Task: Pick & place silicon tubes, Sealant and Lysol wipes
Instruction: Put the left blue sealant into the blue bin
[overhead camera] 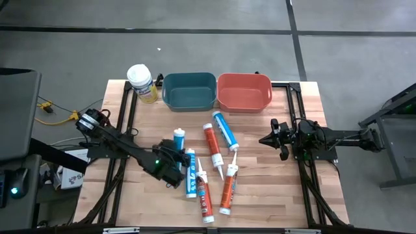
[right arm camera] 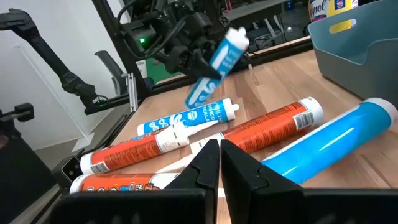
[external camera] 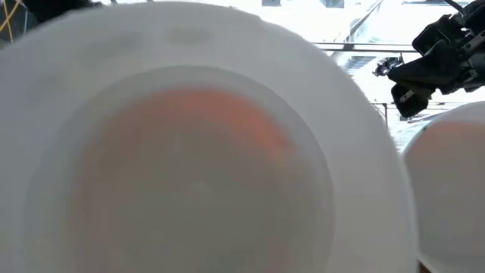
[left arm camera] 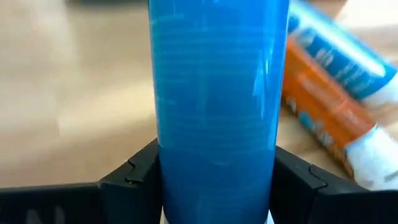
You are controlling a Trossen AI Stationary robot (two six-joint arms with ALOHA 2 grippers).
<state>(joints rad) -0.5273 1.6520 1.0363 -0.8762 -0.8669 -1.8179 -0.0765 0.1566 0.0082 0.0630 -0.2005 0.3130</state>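
My left gripper (overhead camera: 170,161) is shut on a blue silicone tube (overhead camera: 179,144) with a white end, left of the table's middle. Several more tubes lie flat on the wood: a blue-and-white one (overhead camera: 190,173), orange ones (overhead camera: 211,144) (overhead camera: 204,198) (overhead camera: 227,188) and another blue one (overhead camera: 225,130). The Lysol wipes canister (overhead camera: 142,81) stands upright at the far left, beside a teal bin (overhead camera: 189,91). My right gripper (overhead camera: 263,139) waits shut over the table's right part, holding nothing. My left gripper pinches the blue tube's round body (left arm camera: 214,155) between its two fingers (left arm camera: 134,177), which lie across the tube, one on each side. The tube is tilted, white end (right arm camera: 238,38) uppermost, its lower end (right arm camera: 196,96) clear above the lying tubes.
A red bin (overhead camera: 244,92) stands to the right of the teal one at the far edge. Black frame rails (overhead camera: 130,110) run along both sides of the table. The low view is blocked by a blurred white round tube end (external camera: 189,167) close to the camera.
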